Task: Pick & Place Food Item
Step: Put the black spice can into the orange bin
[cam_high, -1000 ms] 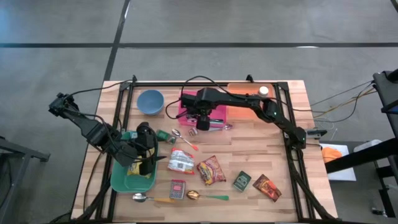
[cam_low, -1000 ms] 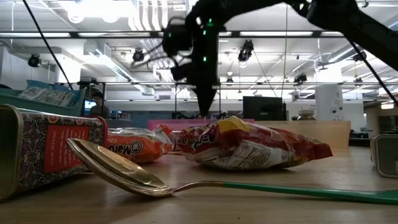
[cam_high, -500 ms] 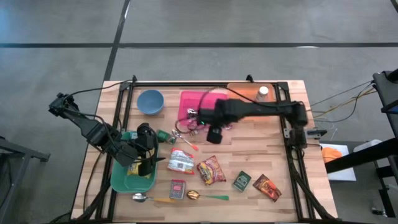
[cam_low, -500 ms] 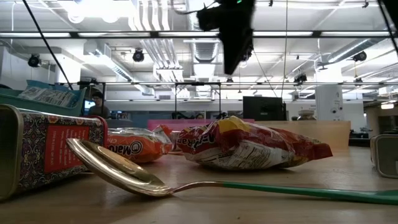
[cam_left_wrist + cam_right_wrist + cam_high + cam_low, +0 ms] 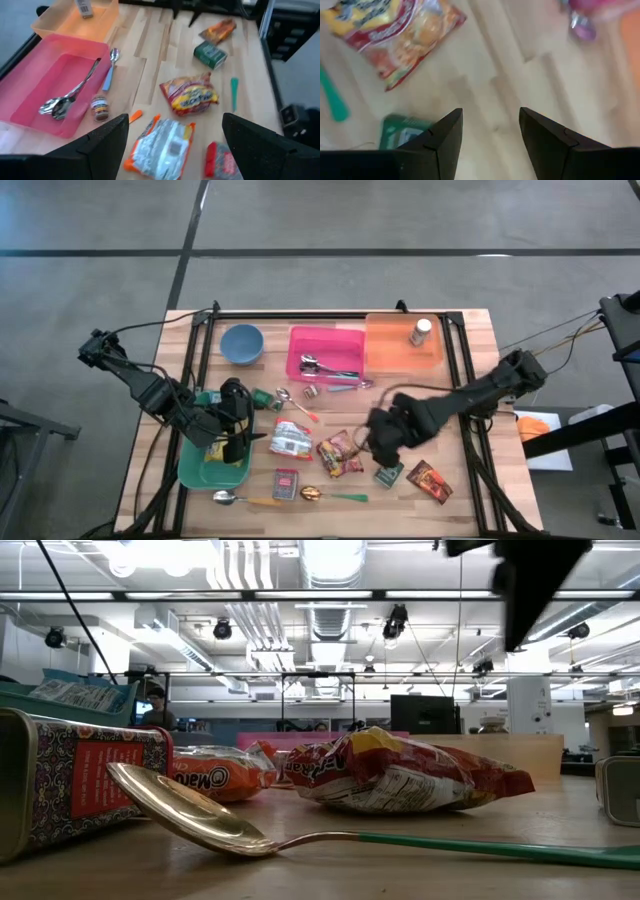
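Several food items lie flat on the wooden table: a red-and-yellow snack bag (image 5: 338,452) (image 5: 395,30), a white-and-orange packet (image 5: 292,440), a green box (image 5: 389,472) (image 5: 402,134), a red-brown packet (image 5: 430,480) and a red tin (image 5: 286,483). My right gripper (image 5: 379,448) (image 5: 490,115) hangs open above the table between the snack bag and the green box, pointing steeply down, with nothing between its fingers. My left gripper (image 5: 240,430) (image 5: 175,120) stands open over the green tray (image 5: 195,470) at the near left, holding nothing.
At the far side stand a blue bowl (image 5: 241,343), a pink bin (image 5: 300,340) with spoons in it, and an orange bin (image 5: 390,355) with a small jar (image 5: 421,332). A spice jar (image 5: 310,392) and loose spoons (image 5: 290,402) (image 5: 200,815) lie mid-table and near the front edge.
My right gripper has swung from over the pink bin at the far middle toward the near right, ending above the gap between the snack bag and the green box; it rose a little and rolled about its own axis. Its finger gap looks unchanged. Nothing on the table has moved.
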`<state>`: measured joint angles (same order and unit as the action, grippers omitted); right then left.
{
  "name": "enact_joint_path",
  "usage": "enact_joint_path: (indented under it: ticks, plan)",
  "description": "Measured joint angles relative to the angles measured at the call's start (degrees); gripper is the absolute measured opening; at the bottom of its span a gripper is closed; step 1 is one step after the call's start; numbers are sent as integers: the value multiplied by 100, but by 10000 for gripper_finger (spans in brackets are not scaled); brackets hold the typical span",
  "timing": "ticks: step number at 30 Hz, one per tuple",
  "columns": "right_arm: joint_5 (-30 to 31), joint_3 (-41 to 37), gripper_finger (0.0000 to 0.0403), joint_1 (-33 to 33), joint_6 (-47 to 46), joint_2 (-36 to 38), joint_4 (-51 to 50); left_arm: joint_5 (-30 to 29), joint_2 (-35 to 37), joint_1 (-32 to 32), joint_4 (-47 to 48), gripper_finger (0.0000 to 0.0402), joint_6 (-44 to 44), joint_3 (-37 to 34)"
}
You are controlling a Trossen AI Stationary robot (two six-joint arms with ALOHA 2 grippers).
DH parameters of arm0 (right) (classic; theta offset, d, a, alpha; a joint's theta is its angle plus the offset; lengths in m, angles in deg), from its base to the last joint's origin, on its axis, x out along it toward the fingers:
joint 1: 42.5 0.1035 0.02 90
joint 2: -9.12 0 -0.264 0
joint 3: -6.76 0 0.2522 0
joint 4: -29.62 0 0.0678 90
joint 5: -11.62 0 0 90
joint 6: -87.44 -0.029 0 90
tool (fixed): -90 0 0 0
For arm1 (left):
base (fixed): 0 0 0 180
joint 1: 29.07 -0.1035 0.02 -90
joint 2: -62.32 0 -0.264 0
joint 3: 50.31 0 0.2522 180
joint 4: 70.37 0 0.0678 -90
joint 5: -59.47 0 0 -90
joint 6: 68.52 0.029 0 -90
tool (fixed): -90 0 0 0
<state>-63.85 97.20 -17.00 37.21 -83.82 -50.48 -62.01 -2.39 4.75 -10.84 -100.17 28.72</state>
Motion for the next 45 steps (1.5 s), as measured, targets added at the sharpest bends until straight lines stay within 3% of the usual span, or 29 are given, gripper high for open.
enact_joint_path:
  ticks: [8,13,23,31,35,45]
  plan:
    - [139,-477,194,926,-1991,116,632,-41,0,0,-439,325,-273,0]
    - [-71,-572,194,1136,-2372,-28,822,-44,0,-2,-446,325,-273,0]
    - [-500,-510,194,1263,1090,-141,1016,-360,0,-7,-445,325,-271,0]
    - [-584,-531,194,1264,3740,-138,1838,-723,0,-7,-440,325,-270,0]
    - [-472,-503,194,1252,3995,-189,2063,-737,0,-7,-440,325,-271,0]
    - [-423,-426,194,1248,3493,-980,2109,-735,0,-7,-436,325,-273,0]
